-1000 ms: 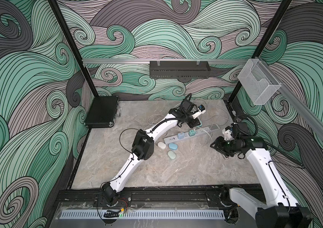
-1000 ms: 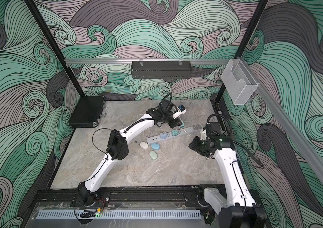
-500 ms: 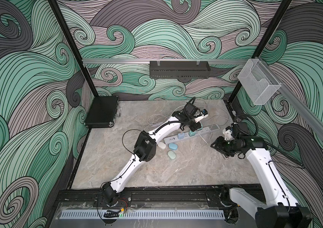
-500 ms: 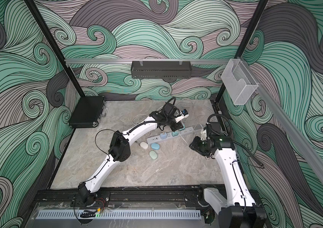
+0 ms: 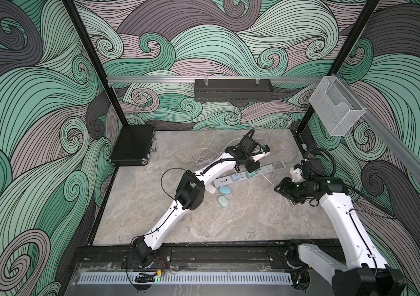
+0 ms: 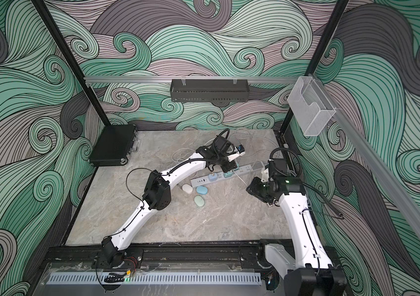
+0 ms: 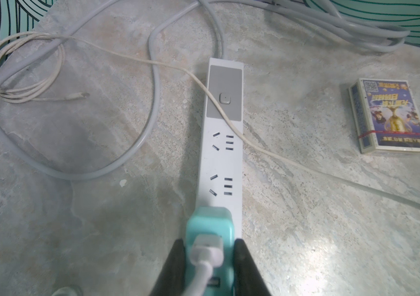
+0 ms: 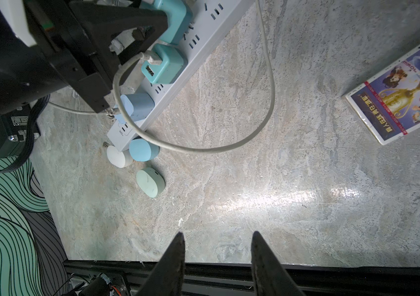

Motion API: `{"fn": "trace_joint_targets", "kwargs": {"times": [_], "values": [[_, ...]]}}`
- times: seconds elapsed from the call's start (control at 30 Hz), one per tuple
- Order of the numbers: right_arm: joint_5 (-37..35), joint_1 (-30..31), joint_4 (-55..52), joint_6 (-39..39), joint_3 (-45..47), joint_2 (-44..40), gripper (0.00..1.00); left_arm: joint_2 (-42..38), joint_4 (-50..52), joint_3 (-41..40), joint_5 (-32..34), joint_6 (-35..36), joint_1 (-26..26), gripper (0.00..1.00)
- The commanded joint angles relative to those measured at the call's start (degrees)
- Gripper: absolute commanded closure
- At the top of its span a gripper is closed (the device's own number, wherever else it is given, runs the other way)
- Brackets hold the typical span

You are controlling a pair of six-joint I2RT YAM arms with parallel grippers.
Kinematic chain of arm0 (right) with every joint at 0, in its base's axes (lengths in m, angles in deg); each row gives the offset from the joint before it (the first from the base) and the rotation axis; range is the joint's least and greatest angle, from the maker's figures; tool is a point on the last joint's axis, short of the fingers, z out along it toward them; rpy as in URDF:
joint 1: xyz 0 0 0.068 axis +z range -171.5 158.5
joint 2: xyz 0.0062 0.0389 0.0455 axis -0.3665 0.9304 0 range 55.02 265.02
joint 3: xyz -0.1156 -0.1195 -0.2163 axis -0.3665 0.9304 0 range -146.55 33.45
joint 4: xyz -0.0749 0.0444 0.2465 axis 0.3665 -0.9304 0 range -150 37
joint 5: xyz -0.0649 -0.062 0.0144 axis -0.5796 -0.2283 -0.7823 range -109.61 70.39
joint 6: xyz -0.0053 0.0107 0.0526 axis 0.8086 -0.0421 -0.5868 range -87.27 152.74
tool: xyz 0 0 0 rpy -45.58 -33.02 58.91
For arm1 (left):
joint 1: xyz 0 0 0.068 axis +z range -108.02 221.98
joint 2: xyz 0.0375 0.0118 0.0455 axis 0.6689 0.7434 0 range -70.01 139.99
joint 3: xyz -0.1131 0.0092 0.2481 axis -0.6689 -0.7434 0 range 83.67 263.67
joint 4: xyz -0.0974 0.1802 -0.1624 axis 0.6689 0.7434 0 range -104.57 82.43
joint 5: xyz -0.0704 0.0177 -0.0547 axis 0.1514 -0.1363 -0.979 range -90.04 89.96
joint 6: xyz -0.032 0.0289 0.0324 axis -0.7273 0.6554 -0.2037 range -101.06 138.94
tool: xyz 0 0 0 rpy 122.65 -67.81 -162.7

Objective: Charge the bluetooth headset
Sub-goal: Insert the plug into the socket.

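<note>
1. While the left gripper (image 7: 208, 241) is clamped on the sides of the teal adapter (image 7: 210, 220), which sits in the power strip (image 7: 223, 159) with a white USB plug (image 7: 206, 249) in its face, a sideways pull could rock the adapter out of its socket. It could also drag the light strip across the table (image 5: 229, 225).
2. The thin charging cable (image 8: 267, 107) lies slack across the strip's grey panel, right beside the switch (image 7: 224, 98). A finger that snags it could tug the plug loose or knock the switch.
3. The cable's free connector (image 7: 81, 95) rests by the coil on one side of the strip. The white case (image 8: 119, 156), blue case (image 8: 140, 150) and green case (image 8: 150, 182) sit on the other side, just beside the strip's end. Dragging the connector across may scatter them.
4. Which case is the one to charge, and which way its port faces, I cannot tell for certain. A wrong guess would jam the connector.
5. The right gripper (image 8: 217, 256) hangs open and empty over bare table near the card box (image 8: 409, 84). Nothing braces any case, so it would likely skid when pushed.
</note>
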Motion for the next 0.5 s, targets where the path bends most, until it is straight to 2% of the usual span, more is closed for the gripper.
{"fn": "trace_joint_targets", "kwargs": {"times": [0.0, 0.33, 0.47], "values": [[-0.42, -0.37, 0.02, -0.28, 0.17, 0.11, 0.57, 0.95, 3.41, -0.45, -1.90, 0.80, -0.92, 1.00], [0.33, -0.41, 1.00, -0.45, 0.61, 0.98, 0.57, -1.45, 4.11, -1.89, -1.44, 1.51, -0.70, 1.00], [0.37, -0.41, 1.19, -0.50, 0.89, 0.94, 0.58, -1.52, 4.63, -0.10, 1.27, 0.20, -0.39, 1.00]]}}
